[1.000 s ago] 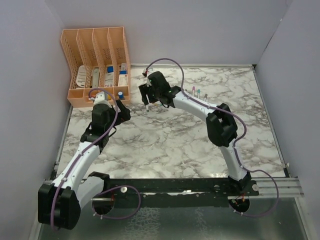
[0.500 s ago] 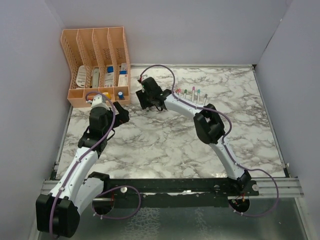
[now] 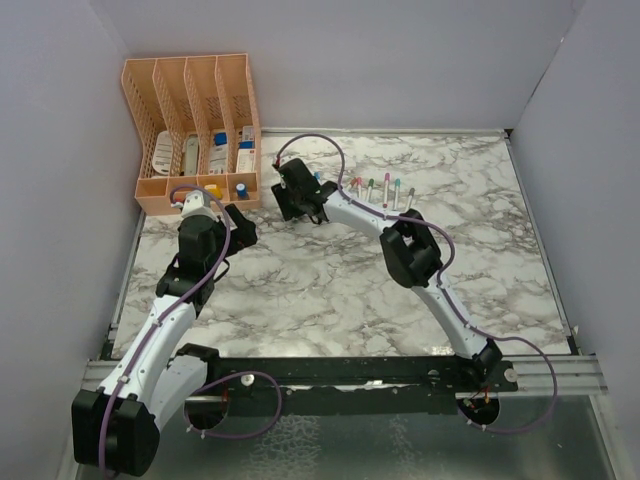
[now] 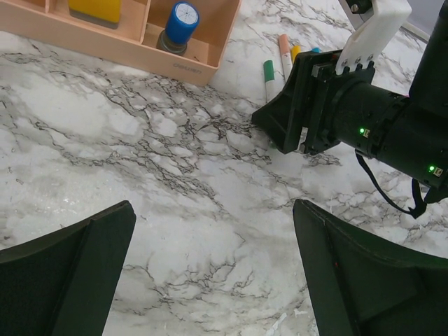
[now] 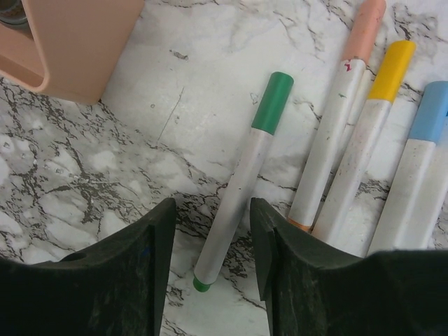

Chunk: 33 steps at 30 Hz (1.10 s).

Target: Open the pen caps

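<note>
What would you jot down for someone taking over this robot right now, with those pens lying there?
Right hand: open, low over the table, fingers either side of the green pen, not gripping.
Left hand: open, holding nothing, near the orange organizer.
Caps: green cap, peach cap, yellow cap, blue cap all on; more pens further along, too small to judge.
Done: no cap visibly off.
Left: every cap.
</note>
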Each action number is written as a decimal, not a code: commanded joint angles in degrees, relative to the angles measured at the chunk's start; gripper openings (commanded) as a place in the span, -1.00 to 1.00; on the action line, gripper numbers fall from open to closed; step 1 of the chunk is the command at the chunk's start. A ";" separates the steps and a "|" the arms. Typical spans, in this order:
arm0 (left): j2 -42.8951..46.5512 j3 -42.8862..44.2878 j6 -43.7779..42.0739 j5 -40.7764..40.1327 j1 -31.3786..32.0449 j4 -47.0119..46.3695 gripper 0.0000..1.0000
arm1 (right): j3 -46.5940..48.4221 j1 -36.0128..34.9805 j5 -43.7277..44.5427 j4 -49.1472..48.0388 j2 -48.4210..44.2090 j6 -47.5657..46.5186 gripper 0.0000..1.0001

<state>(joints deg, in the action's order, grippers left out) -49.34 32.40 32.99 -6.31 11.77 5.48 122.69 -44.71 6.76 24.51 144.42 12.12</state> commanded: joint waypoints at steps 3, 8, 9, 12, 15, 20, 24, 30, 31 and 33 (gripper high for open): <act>0.11 0.33 -1.37 -2.58 0.18 0.89 0.98 | 1.83 -1.38 1.47 2.84 3.64 -0.28 -0.28; 0.46 0.59 -1.83 -3.25 0.18 1.46 0.98 | -2.16 -1.61 1.11 2.58 2.70 0.89 -0.59; 0.47 0.56 -1.87 -3.38 0.14 1.49 0.98 | -3.48 -1.61 0.94 2.19 2.26 1.20 -0.68; 0.52 0.49 -1.79 -3.33 0.13 1.41 0.98 | -7.16 -1.61 0.42 1.00 0.43 2.14 -0.97; 0.06 0.47 -1.15 -2.39 0.13 0.83 0.97 | -12.67 -1.61 0.26 -1.53 -3.81 3.51 -0.97; -1.17 -1.09 1.65 2.96 0.18 -3.63 0.90 | -35.17 -1.58 -1.70 -19.90 -21.45 4.30 -0.97; -4.08 -1.59 5.52 8.79 0.33 -8.62 0.85 | -49.79 -1.59 -3.51 -27.56 -35.29 4.12 -0.97; -9.97 -1.36 11.74 14.09 2.15 -18.01 0.82 | -61.20 -1.57 -5.60 -28.45 -47.67 3.32 -0.97; -11.54 -0.91 12.56 14.69 2.90 -19.59 0.82 | -63.12 -1.60 -5.71 -29.36 -49.68 3.32 -0.97; -15.18 0.84 13.92 15.39 4.97 -21.40 0.82 | -66.68 -1.58 -5.84 -31.31 -53.75 3.24 -0.97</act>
<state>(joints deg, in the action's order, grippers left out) -59.68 31.00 41.98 4.10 13.82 -7.55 62.22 -45.80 2.85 -1.15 96.99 15.55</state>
